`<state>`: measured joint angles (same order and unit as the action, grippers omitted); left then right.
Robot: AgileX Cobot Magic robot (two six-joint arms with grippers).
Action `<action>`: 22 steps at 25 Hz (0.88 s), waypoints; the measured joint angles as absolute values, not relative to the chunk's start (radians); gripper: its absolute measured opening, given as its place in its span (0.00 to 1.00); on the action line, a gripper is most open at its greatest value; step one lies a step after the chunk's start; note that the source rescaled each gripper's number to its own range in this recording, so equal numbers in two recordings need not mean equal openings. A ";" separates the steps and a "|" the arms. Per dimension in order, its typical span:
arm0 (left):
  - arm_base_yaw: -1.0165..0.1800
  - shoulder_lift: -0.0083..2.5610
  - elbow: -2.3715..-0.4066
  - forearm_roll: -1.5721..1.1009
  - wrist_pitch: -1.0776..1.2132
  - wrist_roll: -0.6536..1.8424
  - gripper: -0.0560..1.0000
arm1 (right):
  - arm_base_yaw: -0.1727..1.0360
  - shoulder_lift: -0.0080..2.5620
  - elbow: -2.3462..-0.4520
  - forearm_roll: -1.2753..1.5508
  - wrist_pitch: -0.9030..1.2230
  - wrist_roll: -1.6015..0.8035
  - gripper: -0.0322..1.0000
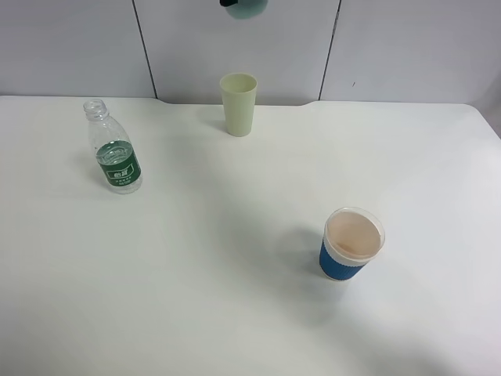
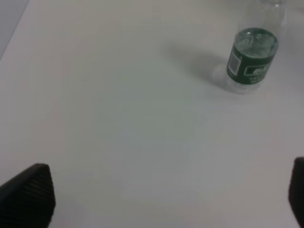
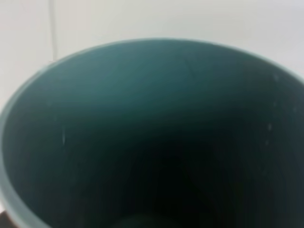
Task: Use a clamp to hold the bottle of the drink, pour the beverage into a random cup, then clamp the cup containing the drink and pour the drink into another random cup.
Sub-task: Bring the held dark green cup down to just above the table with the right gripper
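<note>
A clear plastic bottle (image 1: 114, 149) with a green label and no cap stands upright at the table's left. It also shows in the left wrist view (image 2: 251, 59), well ahead of my left gripper (image 2: 171, 202), which is open and empty with its dark fingertips (image 2: 28, 194) wide apart. A pale green cup (image 1: 239, 103) stands at the back middle. A blue-sleeved paper cup (image 1: 351, 244) stands at the front right, pale beige inside. A teal cup (image 1: 244, 7) hangs in the air at the top edge. Its dark inside fills the right wrist view (image 3: 152, 137), so my right gripper holds it; its fingers are hidden.
The white table (image 1: 235, 258) meets a grey panelled wall (image 1: 407, 47) at the back. The table's left edge shows in the left wrist view (image 2: 14, 33).
</note>
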<state>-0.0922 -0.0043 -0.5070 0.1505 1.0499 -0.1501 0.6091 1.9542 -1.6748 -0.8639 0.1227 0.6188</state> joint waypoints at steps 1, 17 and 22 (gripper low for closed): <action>-0.092 -0.004 -0.507 0.151 1.050 -0.150 1.00 | 0.614 1.954 -1.669 -0.812 0.115 0.529 0.03; -0.092 -0.004 -0.507 0.152 1.050 -0.150 1.00 | 0.670 1.885 -1.261 -0.186 -0.256 -0.241 0.03; -0.092 -0.004 -0.507 0.152 1.050 -0.150 1.00 | 0.667 1.876 -1.153 -0.186 -0.332 -0.216 0.03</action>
